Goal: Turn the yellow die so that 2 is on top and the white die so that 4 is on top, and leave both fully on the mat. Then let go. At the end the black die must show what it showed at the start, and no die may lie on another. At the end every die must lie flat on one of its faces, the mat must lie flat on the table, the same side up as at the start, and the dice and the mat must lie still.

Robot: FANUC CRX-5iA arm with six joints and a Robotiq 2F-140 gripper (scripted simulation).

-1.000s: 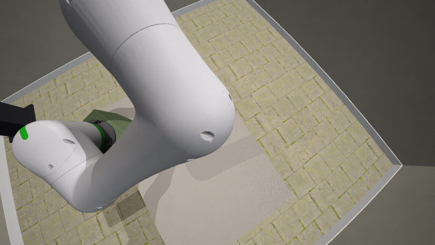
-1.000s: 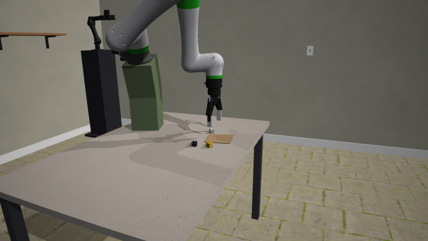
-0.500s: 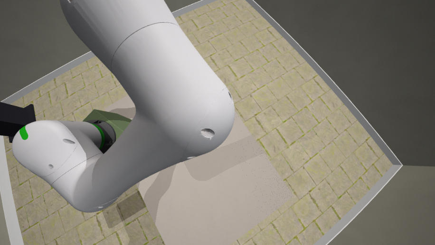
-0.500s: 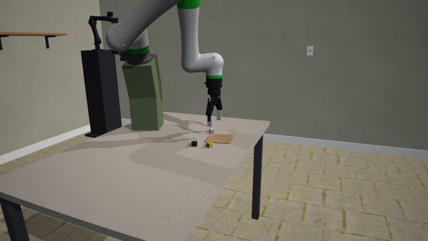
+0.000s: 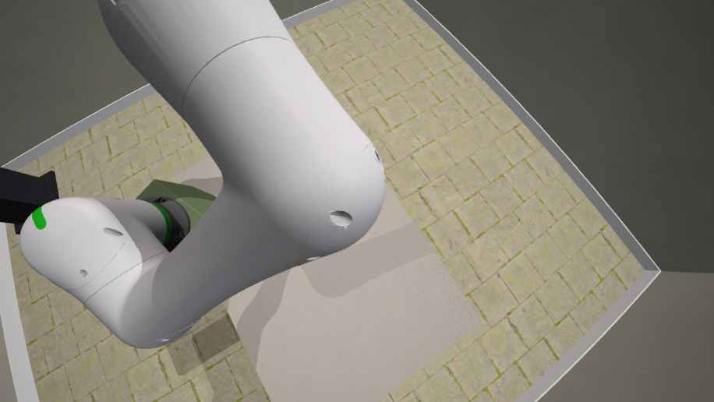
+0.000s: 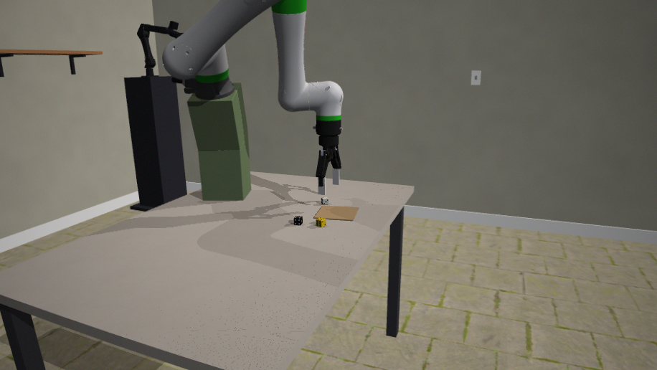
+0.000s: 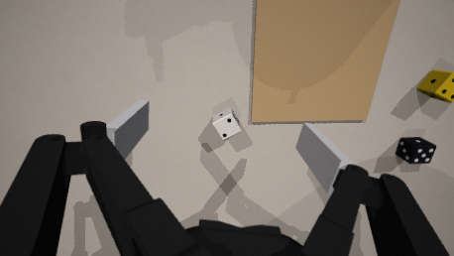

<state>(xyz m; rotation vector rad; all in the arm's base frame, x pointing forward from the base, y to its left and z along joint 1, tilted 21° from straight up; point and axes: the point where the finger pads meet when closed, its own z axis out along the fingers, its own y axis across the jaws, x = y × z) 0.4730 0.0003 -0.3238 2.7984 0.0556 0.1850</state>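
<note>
My gripper (image 7: 226, 125) is open and empty, hovering above the white die (image 7: 227, 124). The white die lies on the bare table just off the corner of the tan mat (image 7: 319, 57), and its top face shows 2 pips. The yellow die (image 7: 438, 84) lies on the table beside the mat's other side. The black die (image 7: 415, 150) lies on the table near it, several pips showing. In the exterior view the gripper (image 6: 328, 183) hangs above the white die (image 6: 324, 200), with the mat (image 6: 336, 213), the yellow die (image 6: 320, 222) and the black die (image 6: 298, 220) close by. The top view is blocked by the arm.
A green pedestal (image 6: 221, 142) carries the arm's base at the table's back. A black column (image 6: 151, 138) stands beside it. The table's right edge (image 6: 399, 202) is close to the mat.
</note>
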